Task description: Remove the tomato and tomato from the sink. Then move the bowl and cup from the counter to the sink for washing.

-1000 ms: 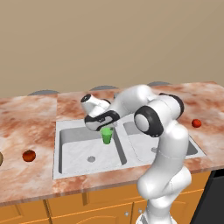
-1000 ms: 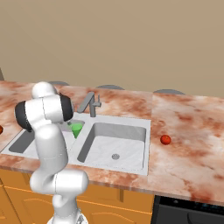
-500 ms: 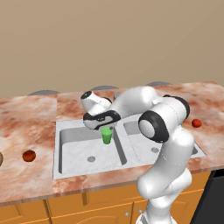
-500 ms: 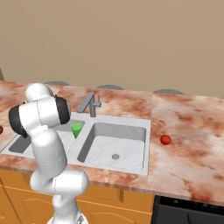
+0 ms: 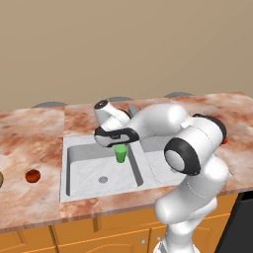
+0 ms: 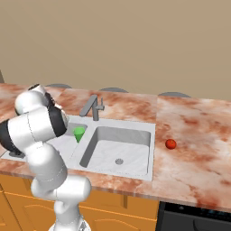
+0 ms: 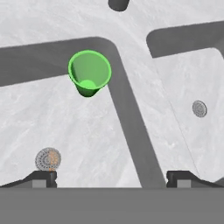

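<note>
The green cup (image 7: 89, 77) is seen standing upright in the left basin of the double sink (image 5: 84, 170), in the far corner beside the divider between the basins; its open mouth is presented to the hand view. The gripper (image 7: 111, 177) is held above the sink with its two fingertips (image 7: 43, 176) spread wide and nothing between them — the cup lies apart from them. The grey faucet (image 6: 92, 107) is mounted behind the divider. One tomato (image 5: 32, 175) rests on the marbled counter (image 5: 29, 143) left of the sink, the other tomato (image 6: 170, 144) on the counter to its right — both well apart from the basins. A round drain (image 6: 119, 161) is visible in the right basin.
</note>
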Robot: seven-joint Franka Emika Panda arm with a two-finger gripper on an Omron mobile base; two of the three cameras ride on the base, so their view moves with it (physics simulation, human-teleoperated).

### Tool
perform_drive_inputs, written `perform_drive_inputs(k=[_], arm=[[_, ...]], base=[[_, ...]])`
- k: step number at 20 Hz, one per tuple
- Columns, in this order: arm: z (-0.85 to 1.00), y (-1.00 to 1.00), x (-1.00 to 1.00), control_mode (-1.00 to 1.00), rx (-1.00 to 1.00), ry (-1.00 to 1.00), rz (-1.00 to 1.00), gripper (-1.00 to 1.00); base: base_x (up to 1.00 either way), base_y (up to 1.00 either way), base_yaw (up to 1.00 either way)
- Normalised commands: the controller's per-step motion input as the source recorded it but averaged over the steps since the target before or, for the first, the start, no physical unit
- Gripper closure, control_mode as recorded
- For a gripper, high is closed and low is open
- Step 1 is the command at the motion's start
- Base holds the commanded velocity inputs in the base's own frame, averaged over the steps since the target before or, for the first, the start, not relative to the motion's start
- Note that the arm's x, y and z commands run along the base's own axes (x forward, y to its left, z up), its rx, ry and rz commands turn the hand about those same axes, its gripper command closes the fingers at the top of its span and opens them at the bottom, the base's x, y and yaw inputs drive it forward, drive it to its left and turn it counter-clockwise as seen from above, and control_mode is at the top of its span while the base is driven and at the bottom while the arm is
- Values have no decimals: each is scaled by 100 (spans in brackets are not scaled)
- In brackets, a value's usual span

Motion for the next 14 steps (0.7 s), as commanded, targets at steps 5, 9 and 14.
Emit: perform_drive_inputs(k=[5, 9, 14], arm=[[16, 2, -40, -100, 14, 0, 7, -100], [17, 2, -38, -100, 18, 0, 0, -100], [24, 4, -25, -100, 15, 0, 0, -100]], base=[[0, 0, 0], [0, 0, 0], [0, 0, 0]])
